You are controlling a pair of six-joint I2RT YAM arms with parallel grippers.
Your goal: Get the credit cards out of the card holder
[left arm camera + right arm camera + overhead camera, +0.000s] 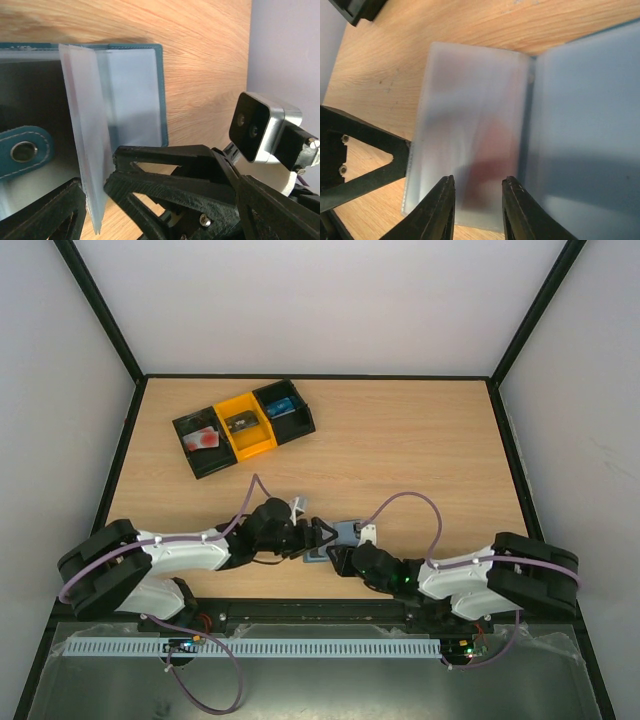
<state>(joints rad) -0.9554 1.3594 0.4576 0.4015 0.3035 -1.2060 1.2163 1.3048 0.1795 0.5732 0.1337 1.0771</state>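
**Wood table, holder open at 6 o'clock**

The light wood table [420, 460] sits between white walls [300, 300]. I have the holder [347, 533] lying open at 6 o'clock, between both grippers. My left gripper [94, 190] is wide open at one clear sleeve [82, 150], which stands upright. My right gripper [477, 200] is slightly spread and empty, facing that sleeve's flat side.

The sleeve is thin, floppy, slick plastic, so I judge it will buckle if pushed. The card [487, 165] inside, a reddish blur, should be stiff and light. I would take it by its edge at the sleeve's mouth, though I cannot see which side that is.

Count: one holder, one card seen through the sleeve, and one tray [255, 448] at 11 o'clock with three bins, one item in each.
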